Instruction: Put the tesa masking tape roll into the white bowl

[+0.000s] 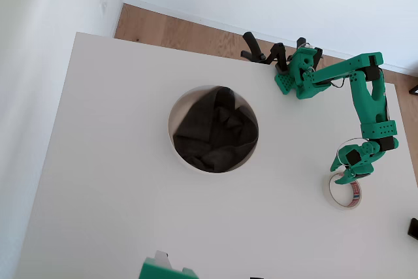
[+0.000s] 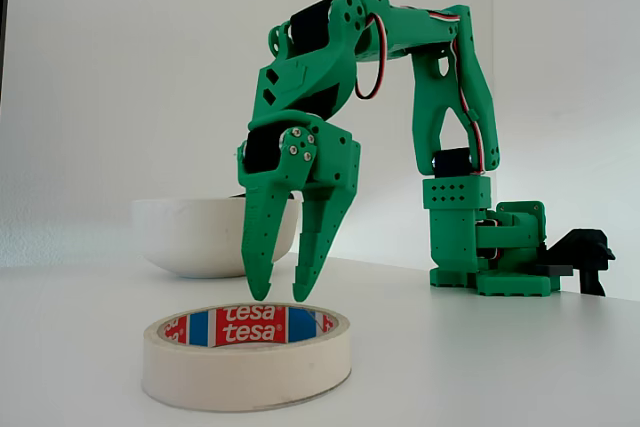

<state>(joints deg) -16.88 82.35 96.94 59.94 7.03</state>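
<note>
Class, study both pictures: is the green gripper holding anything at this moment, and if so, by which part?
Nothing is held. The gripper hangs open just above the tesa masking tape roll, its fingertips clear of the ring, which lies flat on the table.

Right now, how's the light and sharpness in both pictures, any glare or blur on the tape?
Overhead view: bright, even daylight, the white table nearly washed out, faint shadows, the tesa masking tape roll pale against it. Fixed view: the tape roll and green gripper are sharp, the tesa print legible, no glare; the white bowl behind looks slightly soft.
</note>
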